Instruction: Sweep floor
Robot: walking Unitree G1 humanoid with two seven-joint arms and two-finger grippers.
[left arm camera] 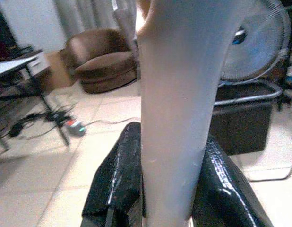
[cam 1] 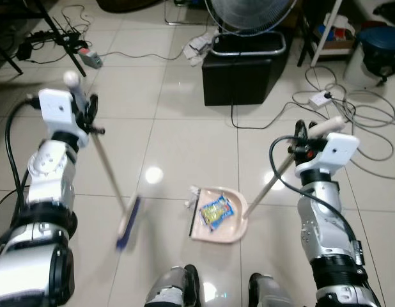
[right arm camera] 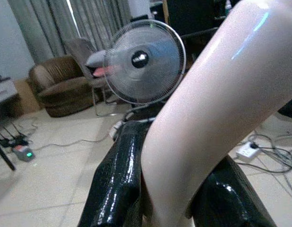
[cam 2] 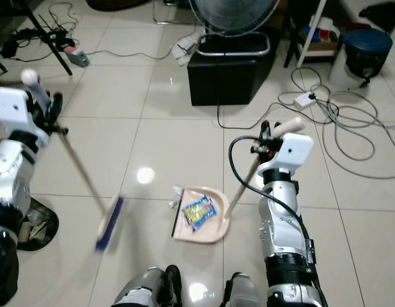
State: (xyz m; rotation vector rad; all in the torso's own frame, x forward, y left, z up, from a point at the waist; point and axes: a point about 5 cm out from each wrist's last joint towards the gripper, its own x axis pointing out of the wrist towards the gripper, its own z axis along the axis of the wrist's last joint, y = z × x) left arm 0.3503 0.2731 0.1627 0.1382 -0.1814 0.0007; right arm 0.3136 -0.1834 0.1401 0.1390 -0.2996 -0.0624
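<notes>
Wrist views show what head cam can't: armchair + curtains behind the fan, and the finger grip close up. Left gripper has fingers clamped tight on broom handle; right gripper likewise pinches dustpan handle. Broom's long axis slants from upper left down toward robot; blurred brush head near tile floor, left of dustpan. Dustpan sits on the floor betw. the arms, mouth facing broom, blue-yellow wrapper inside.
</notes>
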